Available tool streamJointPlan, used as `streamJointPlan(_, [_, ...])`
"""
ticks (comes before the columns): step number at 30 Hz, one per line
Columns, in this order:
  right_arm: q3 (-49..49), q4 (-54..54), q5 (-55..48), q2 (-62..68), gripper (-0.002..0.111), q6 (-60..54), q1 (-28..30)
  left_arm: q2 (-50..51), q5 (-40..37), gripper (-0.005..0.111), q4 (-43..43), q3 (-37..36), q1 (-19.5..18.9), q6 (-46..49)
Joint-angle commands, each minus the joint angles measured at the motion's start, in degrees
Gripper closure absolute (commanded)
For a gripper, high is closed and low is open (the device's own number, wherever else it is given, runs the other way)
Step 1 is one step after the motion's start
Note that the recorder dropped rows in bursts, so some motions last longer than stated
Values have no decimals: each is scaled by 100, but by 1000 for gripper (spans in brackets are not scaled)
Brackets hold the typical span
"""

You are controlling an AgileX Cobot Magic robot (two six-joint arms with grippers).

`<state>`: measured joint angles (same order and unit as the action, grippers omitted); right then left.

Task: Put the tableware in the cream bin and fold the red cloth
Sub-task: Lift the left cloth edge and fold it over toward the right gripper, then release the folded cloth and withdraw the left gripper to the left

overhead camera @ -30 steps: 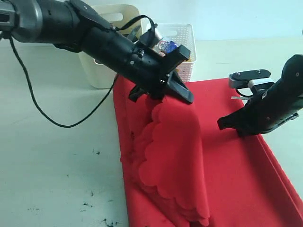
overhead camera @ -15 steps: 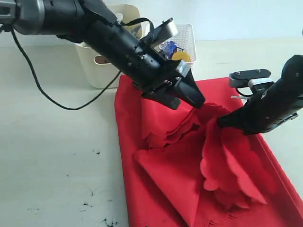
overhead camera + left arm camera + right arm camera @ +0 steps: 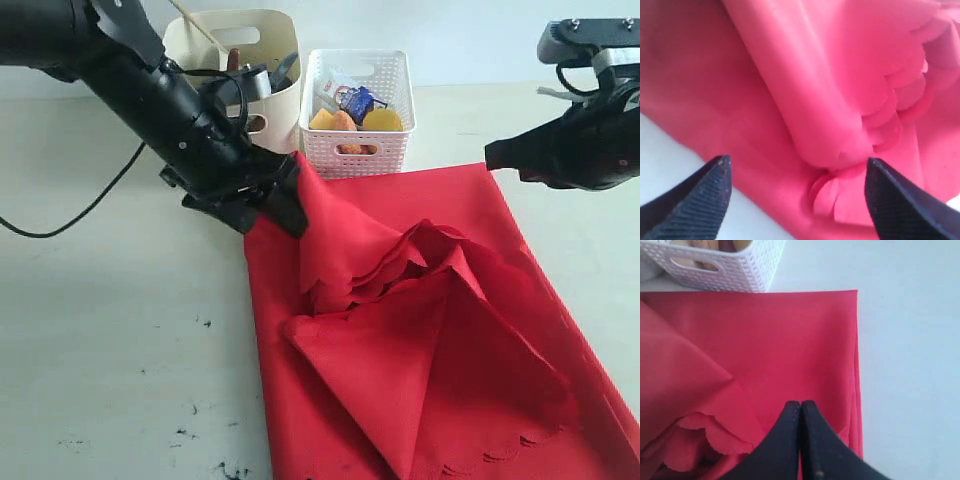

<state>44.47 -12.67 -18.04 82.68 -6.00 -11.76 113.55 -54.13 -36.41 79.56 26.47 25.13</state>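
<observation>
The red cloth [image 3: 420, 330] lies rumpled on the table, with a scalloped flap bunched near its middle and a triangular fold toward the front. My left gripper [image 3: 285, 205] is at the cloth's back left corner; in the left wrist view it [image 3: 797, 175] is open, with a puffed fold of cloth [image 3: 830, 115] lying beyond its fingers. My right gripper [image 3: 493, 155] hovers over the back right corner, shut and empty [image 3: 801, 405]. The cream bin [image 3: 262, 30] stands behind the left arm, with a pale chopstick [image 3: 192, 22] and dark handles sticking out. Other tableware is hidden.
A white lattice basket [image 3: 358, 150] holding food and a carton stands against the cloth's back edge, right of the cream bin. A black cable [image 3: 70, 215] trails over the table on the left. Dark specks mark the table in front left.
My left gripper drew back from the cloth's middle to its back left corner and now stands open. My right gripper rose and moved to the back right; the flap it touched fell flat.
</observation>
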Motion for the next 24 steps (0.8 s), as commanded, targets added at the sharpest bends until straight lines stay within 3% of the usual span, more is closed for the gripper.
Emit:
streamJointPlan(1, [-4, -92, 83, -160, 108, 4, -23, 341, 140, 35, -1096, -39, -17, 535])
streamJointPlan(8, [-4, -239, 174, -163, 108, 4, -23, 682, 481, 35, -1504, -39, -17, 732])
streamJointPlan(16, [-4, -408, 398, -163, 108, -31, -23, 1027, 352, 35, -1987, -39, 152, 760])
streamJointPlan(24, [-4, -466, 505, -163, 108, -31, -23, 1128, 138, 35, -3771, 257, 563, 2010])
